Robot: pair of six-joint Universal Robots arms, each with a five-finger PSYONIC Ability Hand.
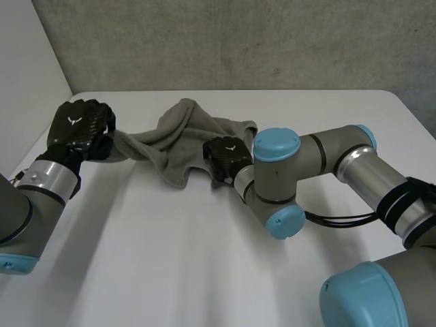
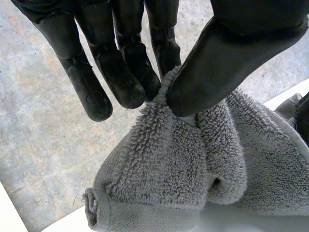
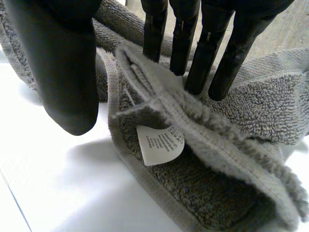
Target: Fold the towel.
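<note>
Much of towel beneath own folds.

The near half of the table is bare from its left edge to the middle, and so is the far right corner. Near the far edge the bunched towel takes the middle, stretching to the left hand at the left edge, which pinches its end. The right arm reaches across the right side, with the right hand at the towel. A wall closes off the far edge.
</note>
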